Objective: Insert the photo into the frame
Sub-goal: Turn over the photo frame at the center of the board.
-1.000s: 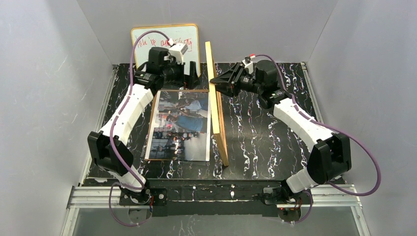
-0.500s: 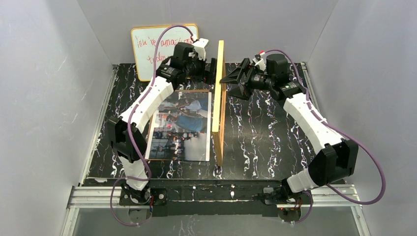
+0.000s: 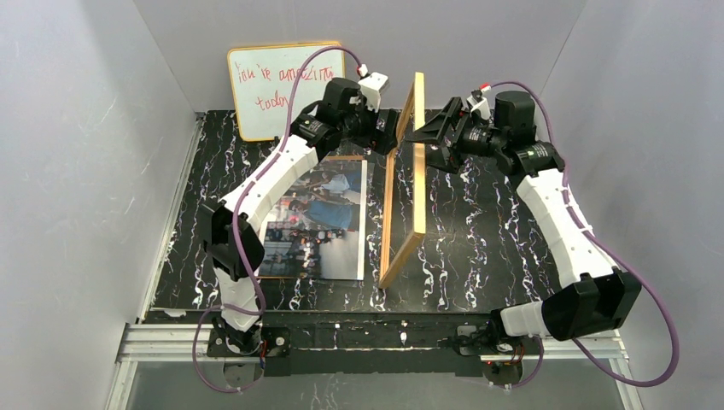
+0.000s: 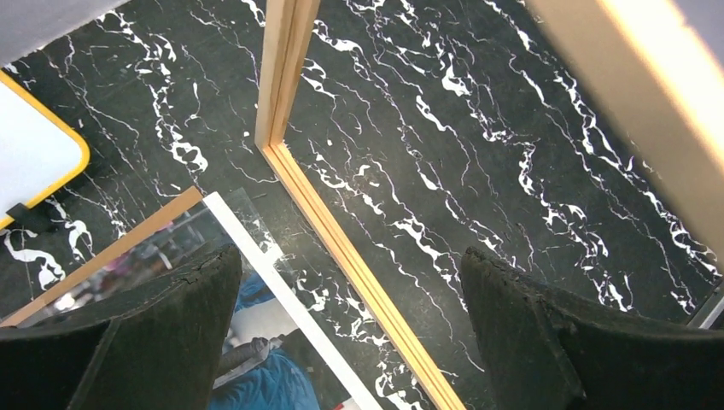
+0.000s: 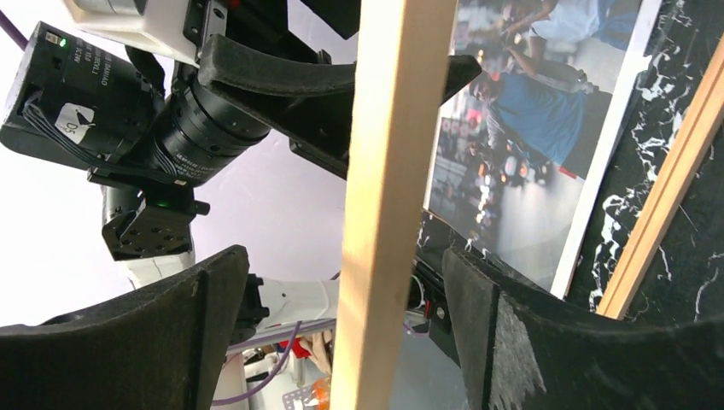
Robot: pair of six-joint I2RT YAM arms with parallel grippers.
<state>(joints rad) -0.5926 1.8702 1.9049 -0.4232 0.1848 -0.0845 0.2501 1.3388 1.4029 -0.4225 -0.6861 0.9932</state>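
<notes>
- Nearest the arm bases: the frame (image 3: 421, 171) stands on its long bottom rail on the surface (image 3: 495, 248). Its top rail leans toward the right arm's side. Marble shows through the opening in the left wrist view. Whether a pane sits in it cannot be told.
- Just left of the bottom rail: the photo (image 3: 320, 213) lies flat, picture up, on a brown board (image 4: 111, 254). The board's edge shows past the photo's white border. The rail and the photo's edge are near each other but do not overlap.
- Far end, right claw (image 5: 341, 256): the fingers (image 5: 512, 342) are spread wide and the top rail passes between them. A gap shows on each side, so the claw straddles the rail and is not clamped.
- Far end, left claw (image 4: 352, 260): also spread and holding nothing. It sits on the photo's side of the frame, up by the top rail. Contact with the rail cannot be told.
- Behind: a whiteboard (image 3: 282, 85) is propped at the back wall and is not involved.

Judgement: the step in hand looks like tipping the frame under control. The photo is not yet in.

To do it well:
- Treat the bottom rail as a hinge and hold it planted, so it does not skate onto the print.
- Bring the right fingers onto the top rail before it leans further, since a loose straddle only catches it.
- Move both arms slowly and together, with the left claw clear of the opening.
</notes>
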